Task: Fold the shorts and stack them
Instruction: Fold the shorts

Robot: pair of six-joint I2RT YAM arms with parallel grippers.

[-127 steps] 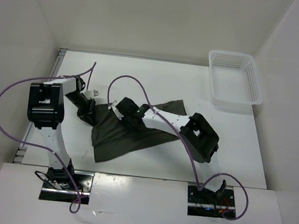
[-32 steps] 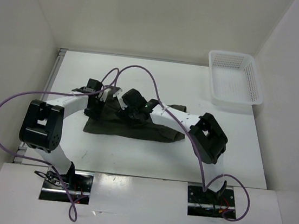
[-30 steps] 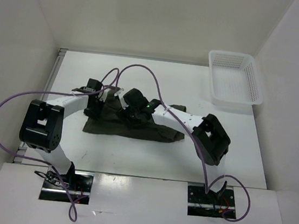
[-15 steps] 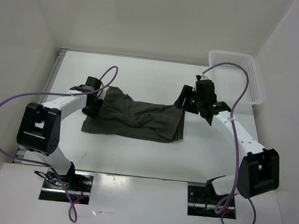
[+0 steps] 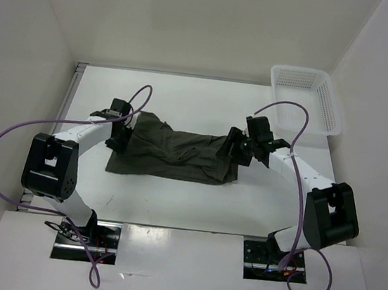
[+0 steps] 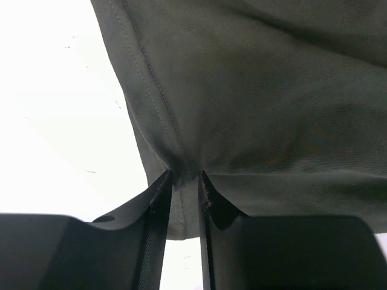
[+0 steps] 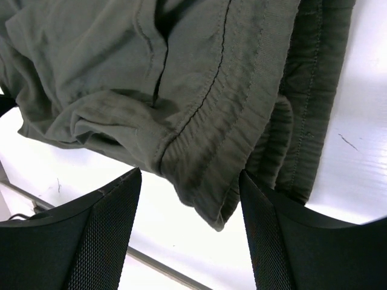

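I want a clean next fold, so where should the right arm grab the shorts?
Take the ribbed waistband at the right end of the shorts, coming down from above with the right end effector. They lie flat on the table, and that thick gathered edge looks easy to pinch.

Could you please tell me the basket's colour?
White; the basket shows best in the top external view.

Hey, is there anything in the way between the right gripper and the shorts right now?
Nothing visible does. The right gripper is right at the shorts, its open fingers on either side of the gathered waistband at their right end. The white basket sits well apart at the far right corner.
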